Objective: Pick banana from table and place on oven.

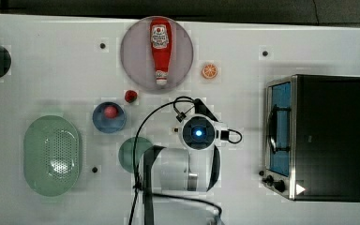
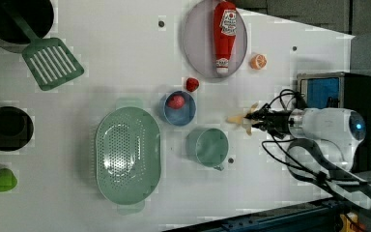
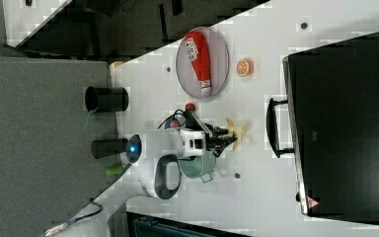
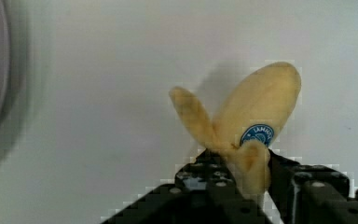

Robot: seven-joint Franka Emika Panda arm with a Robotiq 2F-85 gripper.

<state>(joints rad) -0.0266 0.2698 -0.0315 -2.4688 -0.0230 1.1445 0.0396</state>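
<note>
Fingers of the Panda arm are clamped narrow on the banana, a pale yellow toy with peel flaps splayed and a round blue sticker, held near the middle of the white counter.

In the left view the banana juts from the gripper between the teal cup and the toaster oven, apart from both. The oven stands at the top view's right edge of the counter, black top bare, blue glass door facing the arm.

Along the far edge in the top view, a grey plate carries a ketchup bottle lying on its side; an orange slice lies just beside the plate. A blue bowl holds a red ball, and a second red piece sits on the counter just outside it. The green colander holds nothing visible.
</note>
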